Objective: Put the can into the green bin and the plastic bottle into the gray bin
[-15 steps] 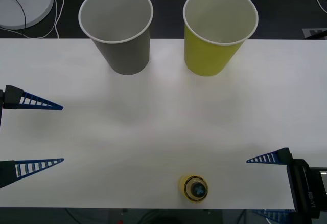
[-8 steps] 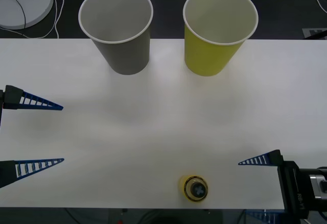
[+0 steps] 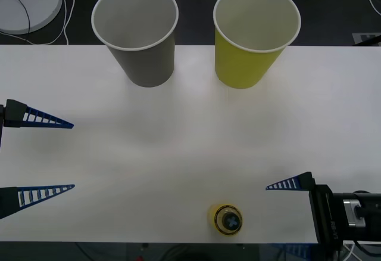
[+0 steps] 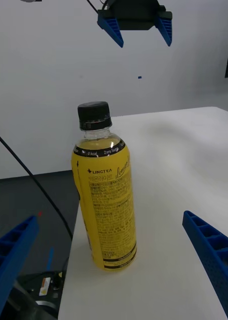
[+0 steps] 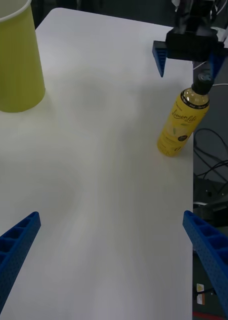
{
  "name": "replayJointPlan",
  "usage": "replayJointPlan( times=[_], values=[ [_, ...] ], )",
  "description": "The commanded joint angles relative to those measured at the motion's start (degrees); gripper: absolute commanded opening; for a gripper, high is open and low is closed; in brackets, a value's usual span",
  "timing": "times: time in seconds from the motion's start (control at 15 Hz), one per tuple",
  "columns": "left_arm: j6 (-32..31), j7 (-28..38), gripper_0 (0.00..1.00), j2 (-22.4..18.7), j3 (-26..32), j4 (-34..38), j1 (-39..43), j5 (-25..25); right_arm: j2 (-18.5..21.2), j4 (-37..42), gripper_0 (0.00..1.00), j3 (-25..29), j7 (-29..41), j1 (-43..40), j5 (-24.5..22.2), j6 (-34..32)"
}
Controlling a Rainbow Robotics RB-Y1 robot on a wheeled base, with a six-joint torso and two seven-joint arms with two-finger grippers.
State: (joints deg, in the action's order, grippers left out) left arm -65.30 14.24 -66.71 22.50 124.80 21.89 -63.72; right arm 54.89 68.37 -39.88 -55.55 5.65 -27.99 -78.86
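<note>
The front view looks steeply down from above onto the white table (image 3: 190, 148), with both cups at its far edge. The right wrist view sits low and close beside the plastic bottle (image 4: 105, 192), facing left across the table. The left wrist view faces right, sharing that bottle from farther off.

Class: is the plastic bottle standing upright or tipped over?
Upright: the plastic bottle stands on its base on the table, black cap on top.
</note>
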Motion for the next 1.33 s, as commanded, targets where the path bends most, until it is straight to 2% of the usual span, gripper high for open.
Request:
replayJointPlan(
  times=[0.07, 0.33, 1.33],
  values=[
    [0.0, 0.0, 1.00, 0.0, 0.0, 0.0, 0.0, 0.0, -0.7, 0.1, 1.00, -3.1, 0.0, 2.0, 1.0, 0.6],
    [0.0, 0.0, 1.00, 0.0, 0.0, 0.0, 0.0, 0.0, -1.5, 0.1, 1.00, -8.4, -0.7, 5.3, 3.3, 2.4],
    [0.0, 0.0, 1.00, 0.0, 0.0, 0.0, 0.0, 0.0, -6.4, 0.0, 1.00, -15.8, -4.3, 11.1, 3.2, 5.8]
  ],
)
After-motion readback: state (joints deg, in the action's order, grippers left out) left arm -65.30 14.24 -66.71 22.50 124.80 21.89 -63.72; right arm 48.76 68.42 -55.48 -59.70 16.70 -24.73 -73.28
